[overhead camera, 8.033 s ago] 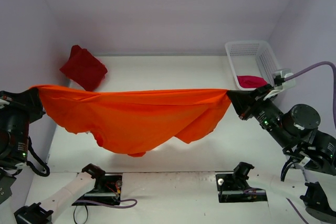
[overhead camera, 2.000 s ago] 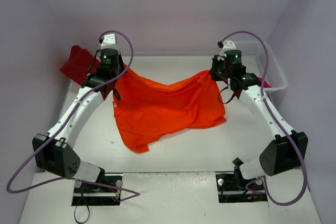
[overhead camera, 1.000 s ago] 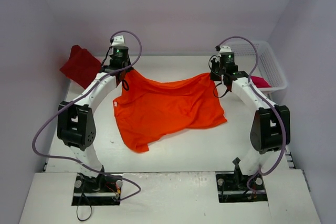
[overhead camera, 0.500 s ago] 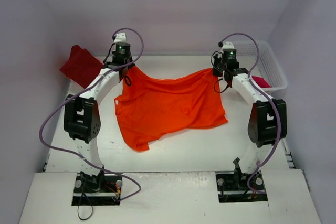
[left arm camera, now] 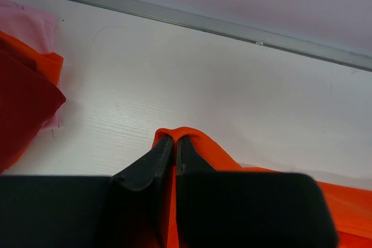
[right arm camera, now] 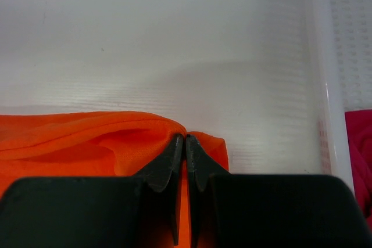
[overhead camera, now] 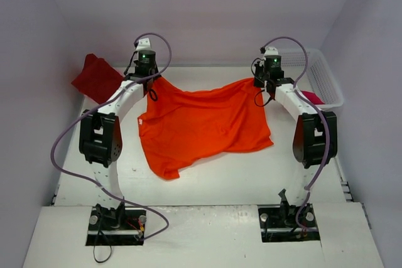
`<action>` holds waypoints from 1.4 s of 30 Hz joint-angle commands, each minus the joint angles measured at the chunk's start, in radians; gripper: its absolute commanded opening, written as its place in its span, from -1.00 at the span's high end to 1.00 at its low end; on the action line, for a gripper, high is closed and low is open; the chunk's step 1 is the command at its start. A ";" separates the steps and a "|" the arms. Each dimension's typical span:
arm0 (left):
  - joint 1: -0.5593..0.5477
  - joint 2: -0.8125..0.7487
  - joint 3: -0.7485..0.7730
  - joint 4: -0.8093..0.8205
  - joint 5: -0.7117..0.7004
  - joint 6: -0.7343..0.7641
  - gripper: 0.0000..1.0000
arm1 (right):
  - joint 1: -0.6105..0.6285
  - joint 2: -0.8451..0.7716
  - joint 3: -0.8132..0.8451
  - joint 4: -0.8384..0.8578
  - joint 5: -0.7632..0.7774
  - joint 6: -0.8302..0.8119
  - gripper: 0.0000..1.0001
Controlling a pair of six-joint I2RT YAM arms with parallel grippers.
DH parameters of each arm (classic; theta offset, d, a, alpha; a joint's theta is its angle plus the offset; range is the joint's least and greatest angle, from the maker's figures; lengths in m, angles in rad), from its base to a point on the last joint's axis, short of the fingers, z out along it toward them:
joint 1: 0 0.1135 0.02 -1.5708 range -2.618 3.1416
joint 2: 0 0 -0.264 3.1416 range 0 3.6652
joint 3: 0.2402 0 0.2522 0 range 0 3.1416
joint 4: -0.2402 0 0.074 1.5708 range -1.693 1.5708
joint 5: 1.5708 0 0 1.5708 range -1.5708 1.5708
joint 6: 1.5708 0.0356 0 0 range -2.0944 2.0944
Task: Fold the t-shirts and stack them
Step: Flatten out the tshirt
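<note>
The left gripper is pinched tight on 1 far corner of the orange t-shirt. The right gripper is pinched tight on the other far corner. There is no gap between the jaws on either side, just a thin bit of orange cloth.

Most of the orange t-shirt lies on the white table, in the middle. Its far edge hangs a little between the 2 grippers. Its near left corner is bunched up and not flat.

I think the step now is to lay this shirt down flat so it can be folded. To do it well, both grippers should pull apart a bit, so the far edge goes straight. Then they should go down together, at the same speed, and let go only when the cloth touches the table. If 1 side drops first, the shirt may wrinkle. The bunched near corner will likely need a tug later.

Room is tight at the back. The strip at the foot of the back wall is close in front of both grippers, so there is little space to pull farther away. The dark red t-shirt sits near the left gripper, on its outer side. The white mesh basket, with the crimson-pink t-shirt inside, is just beside the right gripper. The big open room is the bare table between the shirt and the arm bases.
</note>
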 commanded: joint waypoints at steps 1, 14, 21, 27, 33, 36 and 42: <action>0.012 -0.030 0.060 0.096 -0.012 0.018 1.00 | -0.012 -0.002 0.073 0.078 0.024 -0.020 1.00; 0.020 -0.010 0.068 0.110 0.002 0.013 -0.74 | -0.011 0.023 0.079 0.119 0.136 -0.059 -0.68; 0.017 -0.091 0.013 0.130 0.113 -0.070 -0.74 | 0.005 -0.037 0.069 0.110 0.161 -0.052 -1.00; -0.063 -0.166 -0.016 0.007 0.085 -0.120 -0.74 | 0.138 -0.114 0.037 0.003 0.261 -0.053 -1.00; -0.161 -0.229 -0.085 -0.100 0.069 -0.182 -0.73 | 0.189 -0.201 -0.125 -0.005 0.152 0.101 -1.00; -0.201 -0.255 -0.153 -0.111 0.058 -0.220 -0.73 | 0.198 -0.256 -0.205 -0.003 0.152 0.131 -1.00; -0.226 -0.278 -0.263 -0.125 0.129 -0.338 -0.74 | 0.233 -0.361 -0.320 -0.002 0.123 0.164 -0.99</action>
